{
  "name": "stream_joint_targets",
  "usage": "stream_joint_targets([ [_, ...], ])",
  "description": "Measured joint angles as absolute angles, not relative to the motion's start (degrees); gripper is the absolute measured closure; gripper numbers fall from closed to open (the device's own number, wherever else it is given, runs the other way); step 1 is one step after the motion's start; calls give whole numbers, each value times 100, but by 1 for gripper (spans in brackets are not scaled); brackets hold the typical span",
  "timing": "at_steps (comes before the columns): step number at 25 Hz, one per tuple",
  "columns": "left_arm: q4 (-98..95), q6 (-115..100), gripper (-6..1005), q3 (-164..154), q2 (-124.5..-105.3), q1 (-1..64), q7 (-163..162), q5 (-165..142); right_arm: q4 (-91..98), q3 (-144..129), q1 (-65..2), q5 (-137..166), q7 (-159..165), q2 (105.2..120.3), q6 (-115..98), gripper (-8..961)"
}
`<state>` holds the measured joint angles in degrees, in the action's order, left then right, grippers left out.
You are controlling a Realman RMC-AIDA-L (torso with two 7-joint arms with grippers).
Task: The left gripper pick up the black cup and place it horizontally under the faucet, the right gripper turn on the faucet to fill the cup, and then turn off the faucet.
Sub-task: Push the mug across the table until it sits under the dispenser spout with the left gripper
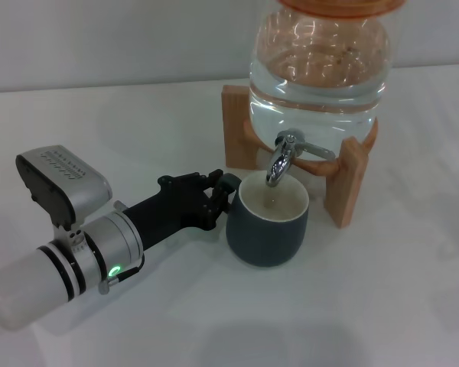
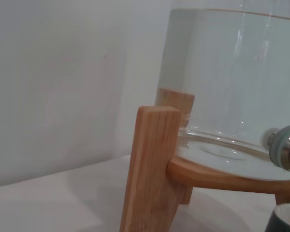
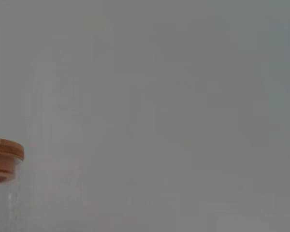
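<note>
The black cup stands upright on the white table, its cream inside open directly below the spout of the chrome faucet. My left gripper reaches in from the left at table height, its black fingers closed around the cup's handle. A sliver of the cup's rim and the faucet's base show in the left wrist view. No water is running from the spout. The right gripper is out of view.
The glass water jar sits in a wooden stand behind the cup; the stand's post is close to my left wrist. The jar's wooden lid shows at the edge of the right wrist view against a grey wall.
</note>
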<state>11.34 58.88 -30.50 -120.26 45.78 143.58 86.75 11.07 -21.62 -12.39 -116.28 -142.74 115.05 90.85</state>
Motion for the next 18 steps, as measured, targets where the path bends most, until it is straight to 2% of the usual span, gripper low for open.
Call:
stream_joint_targets([
  [8,1115,5882,810,-3043,-12023,4528,14351,8674,1107,-2212,-1239,-11628,-14274,11505,9097,127],
  [13,1107,5879,747,-3040,-12023,4521,14351,8675,1107,-2215,-1229,-11628,-14273,11505,9103,128],
  [18,1083,5891,580,-3043,-12015,4438,14352,8694,1097,-2215,-1213,-11628,-14269,11505,9116,127],
])
